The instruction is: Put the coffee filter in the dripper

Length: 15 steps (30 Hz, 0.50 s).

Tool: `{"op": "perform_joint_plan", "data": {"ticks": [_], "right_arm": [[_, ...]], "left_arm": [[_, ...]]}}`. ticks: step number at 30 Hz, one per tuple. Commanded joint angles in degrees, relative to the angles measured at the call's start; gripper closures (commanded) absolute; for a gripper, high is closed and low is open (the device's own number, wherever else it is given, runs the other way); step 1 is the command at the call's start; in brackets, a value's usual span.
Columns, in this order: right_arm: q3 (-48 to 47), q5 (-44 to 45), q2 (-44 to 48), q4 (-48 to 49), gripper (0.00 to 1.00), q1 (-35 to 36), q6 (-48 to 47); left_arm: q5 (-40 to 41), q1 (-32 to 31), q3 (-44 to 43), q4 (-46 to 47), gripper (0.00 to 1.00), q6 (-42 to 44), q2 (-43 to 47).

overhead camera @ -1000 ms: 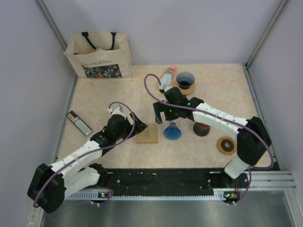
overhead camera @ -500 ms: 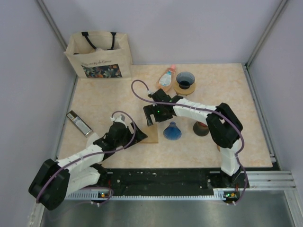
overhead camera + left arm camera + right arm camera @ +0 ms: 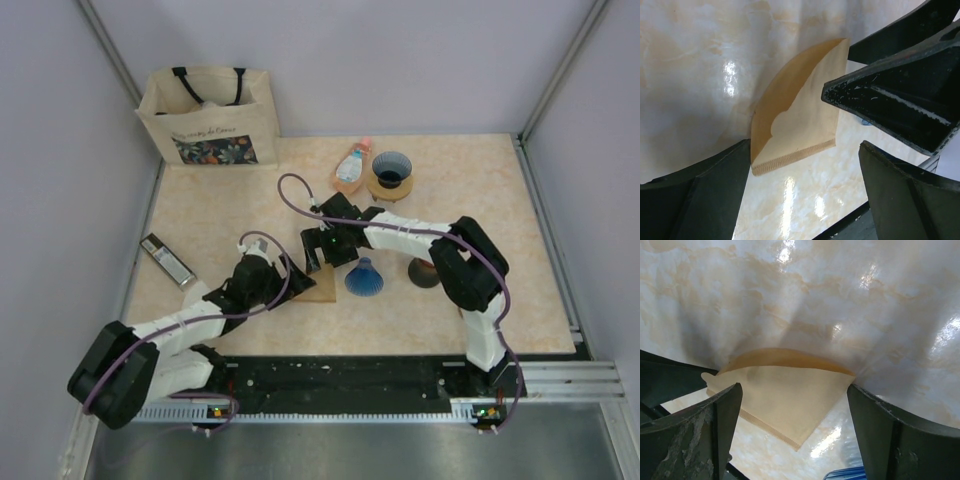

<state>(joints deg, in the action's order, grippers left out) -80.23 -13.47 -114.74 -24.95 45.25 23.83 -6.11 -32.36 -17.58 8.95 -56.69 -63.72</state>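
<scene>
The coffee filter [image 3: 312,287] is seen lying flat on the table [image 3: 200,215], not yet lifted. The left gripper [image 3: 805,150] and right gripper [image 3: 793,390] are spread wide over it, nothing held. The upright dripper [image 3: 391,172], at 1 o'clock, is shown without a filter.

White arm links [image 3: 172,324], black joints [image 3: 110,372], purple cables [image 3: 281,188], black fingers [image 3: 695,200].

Both arms reach inward and meet at the paper filter [image 3: 318,289]. The left gripper [image 3: 293,279] lies low at its left side, jaws spread wide around its edge. The right gripper [image 3: 316,253] points down just behind it, forearm stretched out from the right, jaws equally wide.
</scene>
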Motion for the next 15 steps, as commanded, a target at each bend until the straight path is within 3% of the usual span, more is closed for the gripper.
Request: {"op": "perform_joint_plan", "data": {"ticks": [1, 7, 10, 12, 15], "right_arm": [[3.1, -2.6, -0.1, 0.3, 0.14, 0.8, 2.4], [4.7, -2.4, 0.1, 2.7, 0.17, 0.7, 5.3], [5.4, -0.8, 0.1, 2.6, 0.18, 0.7, 5.6], [5.9, -0.9, 0.2, 2.7, 0.18, 0.7, 6.2], [6.0, -0.6, 0.5, 2.7, 0.18, 0.7, 7.1]], "left_arm": [[0.4, 0.0, -0.8, 1.9, 0.07, 0.4, -3.0], [-0.9, -0.1, -1.8, 3.9, 0.08, 0.3, -6.1], [-0.8, -0.1, -2.2, 4.4, 0.14, 0.7, -6.9], [-0.8, -0.2, -2.7, 4.2, 0.22, 1.1, -7.6], [-1.4, -0.2, -3.1, 4.6, 0.42, 1.8, -8.2]]}}
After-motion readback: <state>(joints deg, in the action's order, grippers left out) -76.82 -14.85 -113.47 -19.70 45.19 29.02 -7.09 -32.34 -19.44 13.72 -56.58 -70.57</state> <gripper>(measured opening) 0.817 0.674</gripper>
